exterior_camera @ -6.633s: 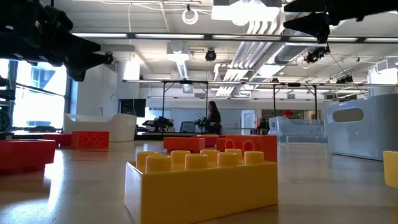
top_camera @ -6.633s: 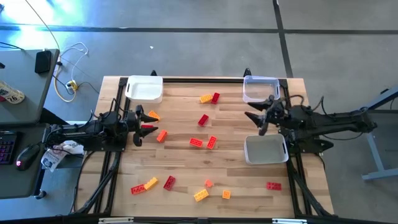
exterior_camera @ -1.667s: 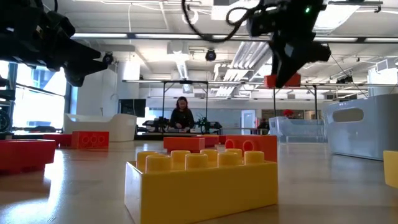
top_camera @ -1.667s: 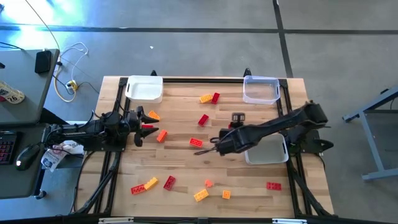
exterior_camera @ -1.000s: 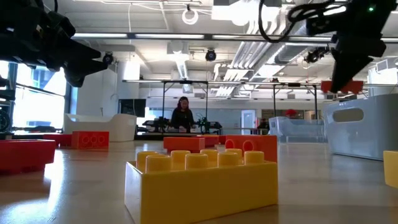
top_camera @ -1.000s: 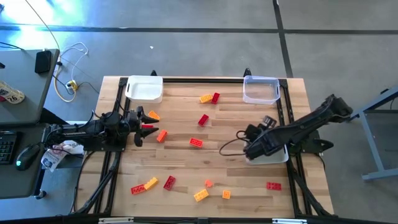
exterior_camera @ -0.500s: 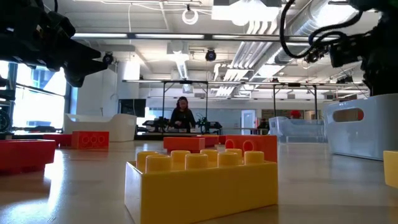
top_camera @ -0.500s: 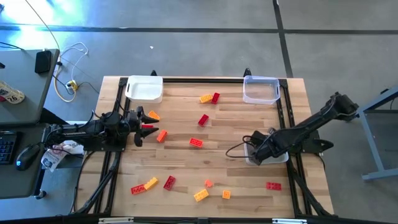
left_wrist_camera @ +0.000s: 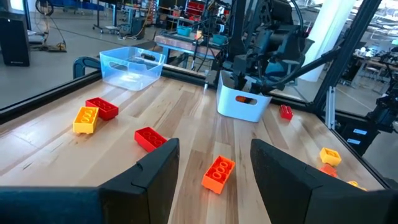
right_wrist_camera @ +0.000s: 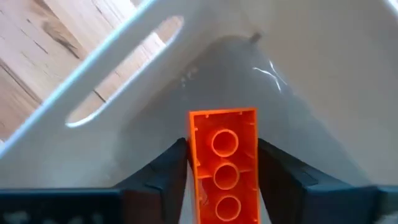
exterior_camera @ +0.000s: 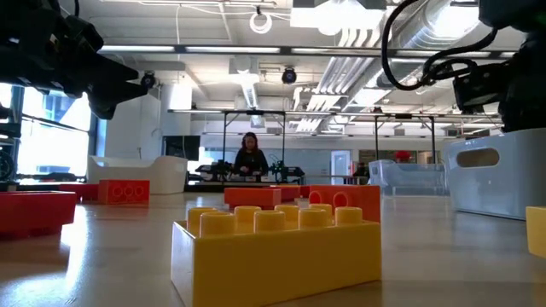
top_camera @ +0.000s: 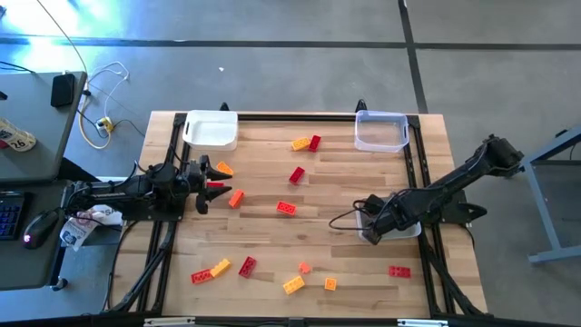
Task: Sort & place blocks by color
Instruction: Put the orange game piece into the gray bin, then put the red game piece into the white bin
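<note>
Inside white tray (top_camera: 407,229), right claw (right_wrist_camera: 221,171) has just eased apart beside red-orange block (right_wrist_camera: 223,163): drop underway. Left claw (left_wrist_camera: 214,171) waits, apart, empty.

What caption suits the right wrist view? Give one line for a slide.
Right gripper lowers a red-orange block between its fingers into the white tray.
</note>
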Tool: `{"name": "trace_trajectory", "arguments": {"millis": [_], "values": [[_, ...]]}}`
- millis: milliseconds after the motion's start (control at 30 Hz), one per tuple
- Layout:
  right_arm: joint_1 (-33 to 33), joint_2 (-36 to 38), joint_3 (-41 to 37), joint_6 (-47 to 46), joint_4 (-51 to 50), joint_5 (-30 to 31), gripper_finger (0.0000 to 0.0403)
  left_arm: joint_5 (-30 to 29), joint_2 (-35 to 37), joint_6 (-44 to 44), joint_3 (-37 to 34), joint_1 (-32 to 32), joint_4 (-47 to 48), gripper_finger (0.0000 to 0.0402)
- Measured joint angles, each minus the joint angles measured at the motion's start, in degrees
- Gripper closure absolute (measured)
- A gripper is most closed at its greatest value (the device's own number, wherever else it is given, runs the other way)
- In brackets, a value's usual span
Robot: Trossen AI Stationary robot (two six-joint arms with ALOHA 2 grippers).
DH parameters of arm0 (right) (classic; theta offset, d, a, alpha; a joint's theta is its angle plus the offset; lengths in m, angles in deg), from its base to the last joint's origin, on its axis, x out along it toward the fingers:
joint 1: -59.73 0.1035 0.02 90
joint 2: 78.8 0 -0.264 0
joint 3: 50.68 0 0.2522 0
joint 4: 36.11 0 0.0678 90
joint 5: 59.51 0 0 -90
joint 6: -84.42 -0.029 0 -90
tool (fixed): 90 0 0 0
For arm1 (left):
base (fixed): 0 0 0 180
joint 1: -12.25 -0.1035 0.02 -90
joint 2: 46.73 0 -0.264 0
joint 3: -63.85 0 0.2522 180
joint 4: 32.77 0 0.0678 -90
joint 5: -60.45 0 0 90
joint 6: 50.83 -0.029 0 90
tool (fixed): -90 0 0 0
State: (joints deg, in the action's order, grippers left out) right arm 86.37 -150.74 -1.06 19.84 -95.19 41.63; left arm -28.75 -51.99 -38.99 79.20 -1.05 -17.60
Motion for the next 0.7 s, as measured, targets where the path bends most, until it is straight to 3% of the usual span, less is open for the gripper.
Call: {"name": "trace_trajectory", "arguments": {"millis": [133, 433, 700], "values": [[0.0, 0.0, 0.91, 0.05, 0.24, 0.95, 0.0192, 0.0, 0.0, 0.04, -0.01, 0.0, -0.77, 0.0213], [0.04, -0.02, 6.03, 0.44, -6.08, 5.29, 0.0185, 0.02, 0.0, 0.09, 0.08, 0.0, -6.39, 0.0213], [0.04, -0.02, 12.43, 2.48, -14.61, 10.41, 0.0183, -0.21, -2.27, -0.79, 7.59, -0.04, 2.57, 0.0213]]}}
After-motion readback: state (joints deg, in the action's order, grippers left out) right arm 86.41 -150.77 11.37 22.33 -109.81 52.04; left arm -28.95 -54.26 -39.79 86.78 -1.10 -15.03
